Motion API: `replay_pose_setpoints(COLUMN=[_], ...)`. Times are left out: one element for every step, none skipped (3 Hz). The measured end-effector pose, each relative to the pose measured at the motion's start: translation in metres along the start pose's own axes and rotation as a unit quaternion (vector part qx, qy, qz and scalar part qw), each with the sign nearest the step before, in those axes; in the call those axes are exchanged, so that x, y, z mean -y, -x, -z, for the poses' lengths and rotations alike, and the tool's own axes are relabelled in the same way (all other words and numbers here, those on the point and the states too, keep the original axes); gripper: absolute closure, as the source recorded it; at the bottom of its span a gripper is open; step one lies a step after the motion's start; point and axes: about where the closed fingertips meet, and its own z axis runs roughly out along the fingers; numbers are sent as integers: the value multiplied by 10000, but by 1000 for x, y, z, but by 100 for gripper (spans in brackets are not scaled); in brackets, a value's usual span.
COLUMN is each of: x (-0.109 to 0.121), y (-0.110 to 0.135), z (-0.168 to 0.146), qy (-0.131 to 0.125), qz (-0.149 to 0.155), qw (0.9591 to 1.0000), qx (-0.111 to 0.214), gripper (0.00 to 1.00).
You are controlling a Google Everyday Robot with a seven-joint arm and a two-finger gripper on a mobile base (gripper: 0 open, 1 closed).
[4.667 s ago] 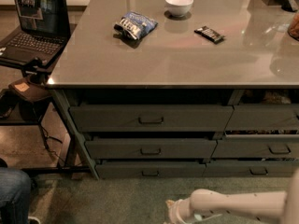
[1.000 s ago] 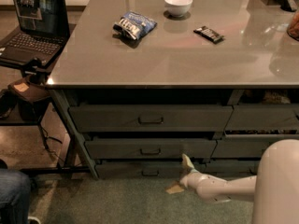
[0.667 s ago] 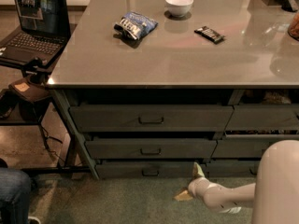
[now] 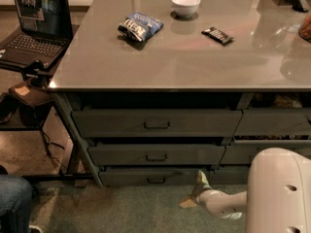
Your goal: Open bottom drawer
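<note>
The bottom drawer (image 4: 131,176) is the thin dark grey front lowest in the left stack, and it looks shut. Its small centre pull handle (image 4: 156,179) is free. My gripper (image 4: 194,191) is low in front of the drawer's right end, right of the handle and just above the floor. It is open and empty, with one finger (image 4: 201,178) pointing up at the drawer front and the other finger (image 4: 187,203) pointing down-left. The white arm (image 4: 277,193) comes in from the lower right.
Two taller drawers (image 4: 155,123) sit above it, and a neighbouring stack (image 4: 272,123) stands at the right. On the table top (image 4: 121,62) are a chip bag (image 4: 140,26), a white bowl (image 4: 185,5) and a dark bar (image 4: 217,35). A laptop (image 4: 36,28) stands at the left.
The gripper moved forward and down to the bottom drawer's front, then shifted slightly right and down over the last second. The drawers have not moved.
</note>
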Motion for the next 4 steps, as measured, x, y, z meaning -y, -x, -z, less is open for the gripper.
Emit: replay_pose_setpoints(x=[2,5,4,14], y=[-1,-2,13,16], z=[-4,-18,-58,-64], qy=[-27,-69,-127,-227], qz=[-17,-42,187,316], qw=[10000,9998,9984,9975], qx=[7,164,526,594], gripper=[0,0,0,0])
